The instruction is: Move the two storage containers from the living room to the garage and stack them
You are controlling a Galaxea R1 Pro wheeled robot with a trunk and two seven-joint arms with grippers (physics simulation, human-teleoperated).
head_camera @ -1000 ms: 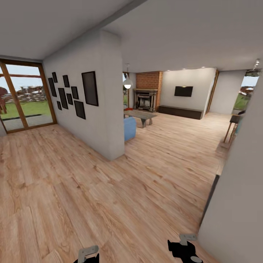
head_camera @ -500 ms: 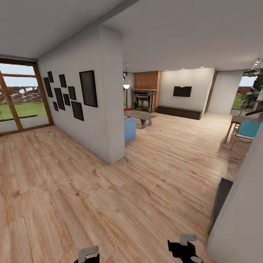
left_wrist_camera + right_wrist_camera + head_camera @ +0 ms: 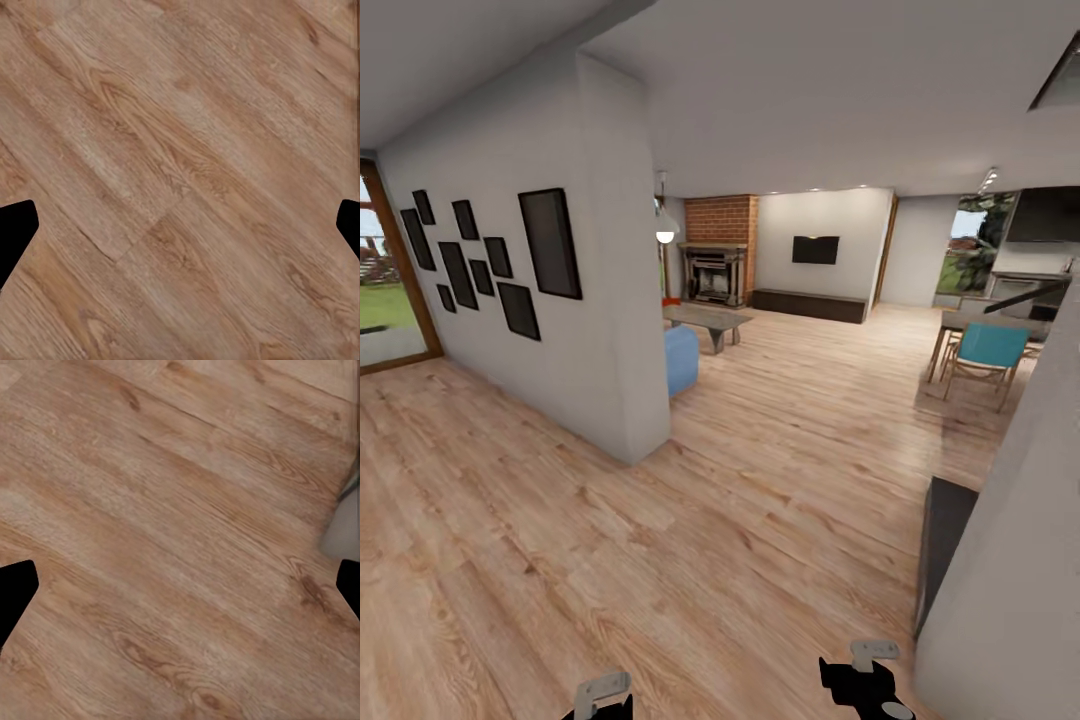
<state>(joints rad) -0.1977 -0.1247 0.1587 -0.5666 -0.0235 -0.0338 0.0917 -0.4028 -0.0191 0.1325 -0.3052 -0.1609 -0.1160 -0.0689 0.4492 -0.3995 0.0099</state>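
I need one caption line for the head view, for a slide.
Light wood-plank floor leads past a white wall of black picture frames toward the brick fireplace, grey coffee table and teal chair.

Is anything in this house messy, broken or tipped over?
Nothing stands out. The picture frames hang straight on the wall, the blue chair stands upright, and the wood floor looks clean. Both grippers are open above bare planks.
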